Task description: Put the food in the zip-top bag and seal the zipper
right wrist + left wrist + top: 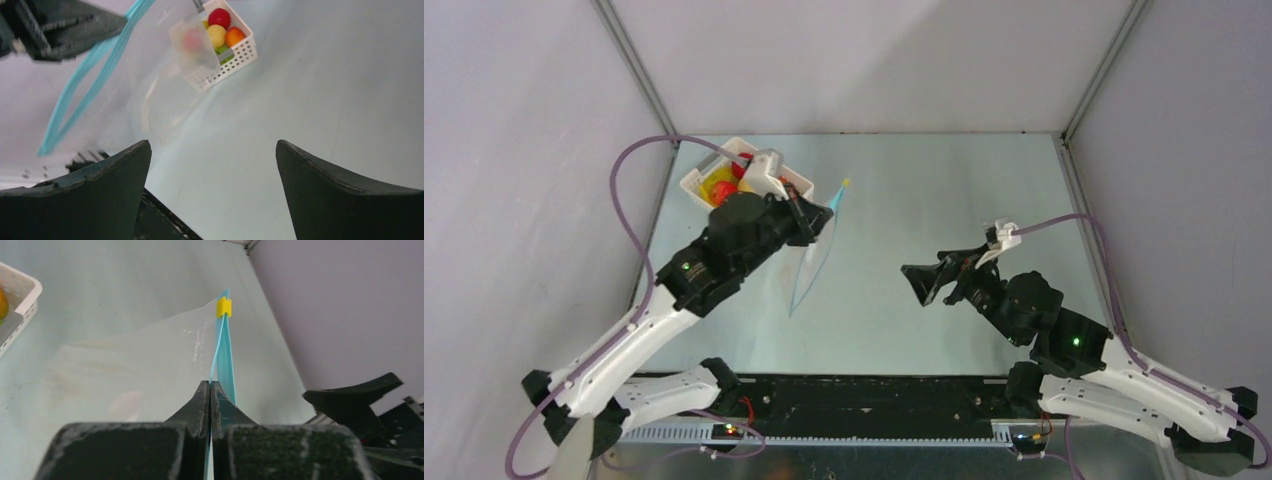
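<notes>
The clear zip-top bag (809, 265) hangs edge-on over the table, held up by my left gripper (822, 218). In the left wrist view my left gripper (210, 386) is shut on the bag's mouth edge, with the teal zipper (226, 352) and its yellow slider (223, 307) running away from the fingers. The bag (150, 85) looks empty, and its zipper (85, 90) gapes open. The food (724, 185) lies in the white basket; red, yellow and orange pieces (220, 30) show. My right gripper (921, 282) is open and empty, to the right of the bag, and in its own view (212, 145) it faces the bag.
The white slotted basket (722, 148) stands at the table's back left, just behind my left gripper; it also shows in the right wrist view (240, 52) and the left wrist view (22, 292). Grey walls close in the table on three sides.
</notes>
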Robot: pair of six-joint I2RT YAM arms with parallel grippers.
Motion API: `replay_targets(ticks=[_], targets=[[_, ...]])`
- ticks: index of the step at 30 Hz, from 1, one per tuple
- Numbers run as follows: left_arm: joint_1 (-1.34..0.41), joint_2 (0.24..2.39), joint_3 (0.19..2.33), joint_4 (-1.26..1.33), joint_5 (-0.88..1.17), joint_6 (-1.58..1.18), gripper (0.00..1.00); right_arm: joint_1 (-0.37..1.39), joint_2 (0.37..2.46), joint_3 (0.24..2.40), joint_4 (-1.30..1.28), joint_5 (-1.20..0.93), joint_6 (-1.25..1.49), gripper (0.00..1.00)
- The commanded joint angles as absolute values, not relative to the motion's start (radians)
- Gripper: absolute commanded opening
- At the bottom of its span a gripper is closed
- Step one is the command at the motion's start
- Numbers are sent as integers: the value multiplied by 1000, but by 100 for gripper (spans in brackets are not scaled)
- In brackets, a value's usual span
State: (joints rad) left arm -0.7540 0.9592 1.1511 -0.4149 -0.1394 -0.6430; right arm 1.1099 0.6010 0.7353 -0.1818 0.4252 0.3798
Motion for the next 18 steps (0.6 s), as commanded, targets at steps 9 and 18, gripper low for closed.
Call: replay_targets(ticks=[9, 18], targets=[[-952, 1177, 1113, -310, -475, -662, 0, 996, 730, 800, -342, 375, 861, 99], [-1030, 1245, 1119, -237, -459, -674, 0, 978, 770, 826, -377, 357, 888, 100]])
